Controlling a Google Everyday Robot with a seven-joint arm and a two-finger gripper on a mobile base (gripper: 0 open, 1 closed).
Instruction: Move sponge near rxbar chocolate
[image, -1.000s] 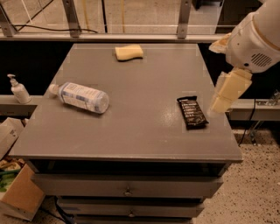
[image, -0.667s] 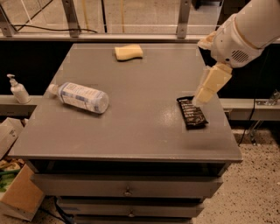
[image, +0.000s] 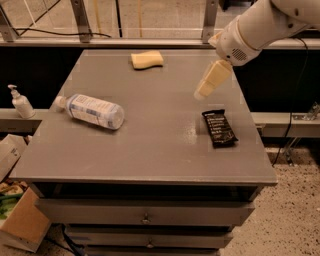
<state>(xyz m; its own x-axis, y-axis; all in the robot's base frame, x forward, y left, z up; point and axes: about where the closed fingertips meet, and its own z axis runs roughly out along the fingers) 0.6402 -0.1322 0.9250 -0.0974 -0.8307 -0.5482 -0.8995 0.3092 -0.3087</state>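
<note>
The sponge (image: 147, 59), a pale yellow foam block, lies at the far middle of the grey table (image: 150, 140). The rxbar chocolate (image: 219, 128), a dark flat wrapper with white lettering, lies at the right side of the table. My gripper (image: 204, 92) hangs from the white arm coming in from the upper right. It is above the table, a little up and left of the bar and well right of the sponge. It holds nothing.
A clear plastic bottle (image: 92, 111) with a white label lies on its side at the table's left. A small pump bottle (image: 20, 102) stands on a ledge left of the table. A cardboard box (image: 20, 225) sits on the floor at lower left. Drawers run under the tabletop.
The arm has swung left and toward the far side, carrying the gripper from beside the bar's right edge to above the table left of the bar. The objects have not moved.
</note>
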